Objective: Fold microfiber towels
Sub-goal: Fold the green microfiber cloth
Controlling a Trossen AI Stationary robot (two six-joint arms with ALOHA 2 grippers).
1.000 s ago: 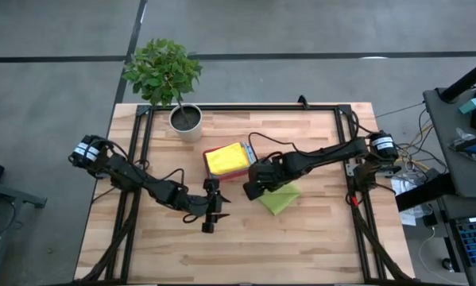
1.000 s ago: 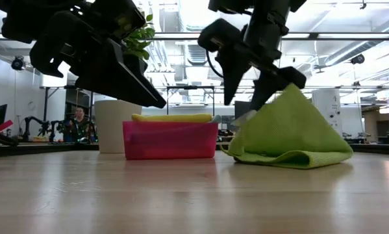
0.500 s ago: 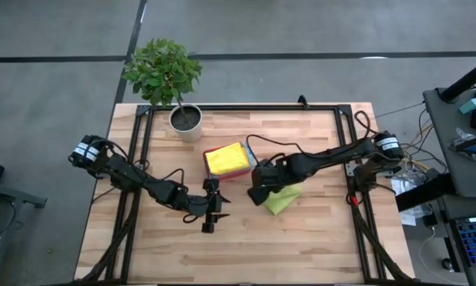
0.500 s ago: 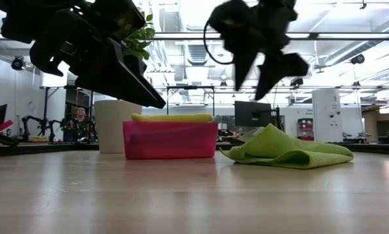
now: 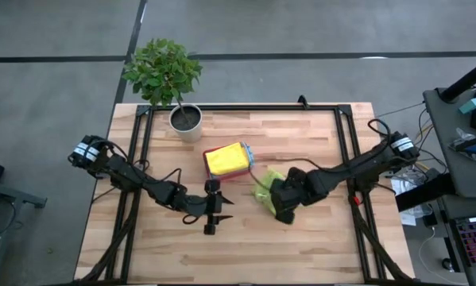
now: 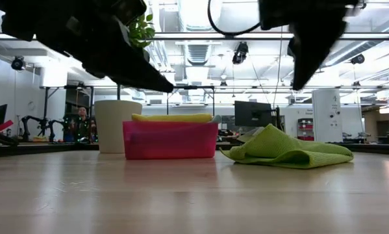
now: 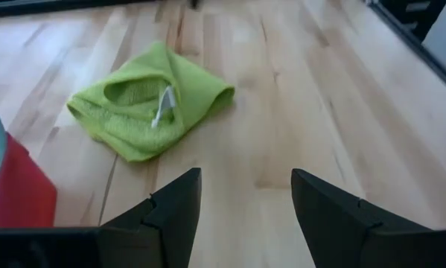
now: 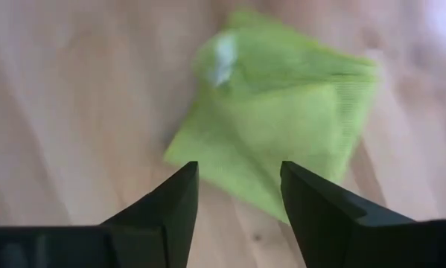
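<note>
Lime green microfiber towel (image 5: 267,184) lying crumpled on the wooden table (image 5: 317,238), just right of the pink plastic tray (image 5: 230,175), free of any grip. Yellow microfiber towel (image 5: 225,159) resting inside that tray. Right gripper (image 5: 285,208) hovering just right of the tray, over the green towel's near edge, fingers (image 8: 170,205) parted and empty. Left gripper (image 5: 209,221) raised near the tray's front-left, fingers (image 7: 176,205) partly open, holding nothing. Potted plant (image 5: 174,79) behind the tray.

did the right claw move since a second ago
Yes. In the high view the right claw has pulled away from the pink tray toward the table's right edge, leaving the lime green towel lying crumpled on the table.
</note>
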